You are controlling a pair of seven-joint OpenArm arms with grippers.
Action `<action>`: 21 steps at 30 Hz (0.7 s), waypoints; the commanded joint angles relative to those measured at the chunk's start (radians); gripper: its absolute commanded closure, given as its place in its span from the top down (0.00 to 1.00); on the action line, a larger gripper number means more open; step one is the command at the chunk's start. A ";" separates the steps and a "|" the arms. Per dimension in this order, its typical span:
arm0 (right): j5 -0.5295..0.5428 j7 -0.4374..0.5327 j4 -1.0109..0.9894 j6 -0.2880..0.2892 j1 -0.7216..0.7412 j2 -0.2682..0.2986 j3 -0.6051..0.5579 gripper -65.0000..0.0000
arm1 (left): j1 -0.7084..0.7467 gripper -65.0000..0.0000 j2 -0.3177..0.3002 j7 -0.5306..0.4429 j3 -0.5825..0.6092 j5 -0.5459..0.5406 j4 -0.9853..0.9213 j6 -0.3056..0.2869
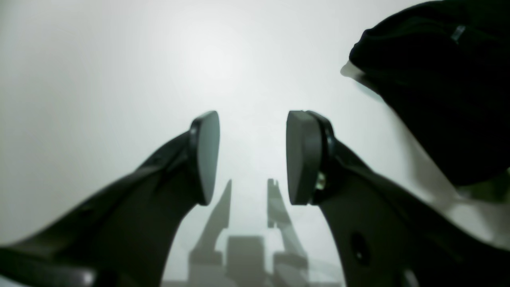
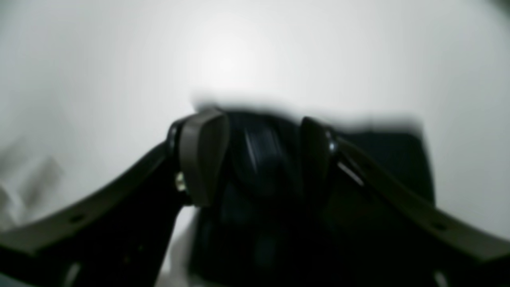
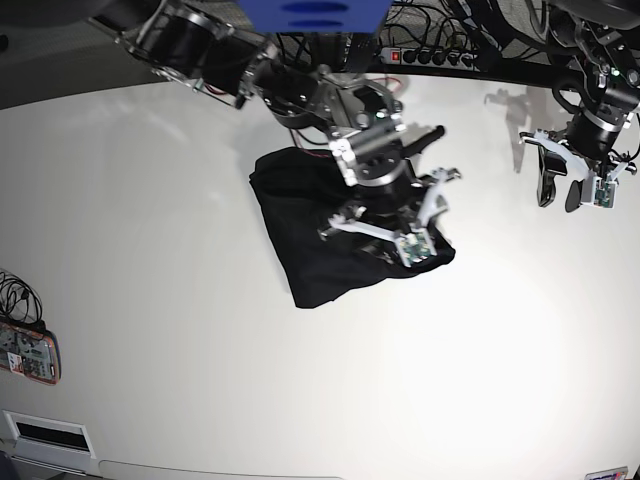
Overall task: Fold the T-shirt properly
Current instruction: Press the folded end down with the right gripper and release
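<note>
in the left wrist view the left gripper [image 1: 252,157] stands with its pads apart and nothing between them, over the bare white table [image 1: 99,79]; the black t-shirt [image 1: 446,87] lies off to one side, not touched. in the right wrist view, which is blurred, the right gripper [image 2: 263,155] has its pads spread with dark cloth between them, but i cannot tell if they pinch it. in the base view the t-shirt [image 3: 300,250] lies as a bunched bundle near the table middle under the right gripper [image 3: 390,222], and the left gripper [image 3: 560,180] hangs well apart. i judge that a fold is in hand; the next move calls for a sure hold on an edge.
</note>
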 commanded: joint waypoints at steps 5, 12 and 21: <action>-0.026 0.053 0.074 0.002 -0.049 0.094 0.100 0.48 | -0.002 0.41 -0.012 -0.026 -0.005 -0.014 0.013 0.005; -0.027 0.050 0.155 0.002 -0.168 0.197 0.161 0.48 | -0.002 0.41 -0.016 -0.028 0.026 -0.014 0.013 0.005; -0.027 0.051 0.172 0.002 -0.328 0.267 0.163 0.48 | -0.005 0.41 -0.016 -0.028 0.038 -0.014 -0.013 0.005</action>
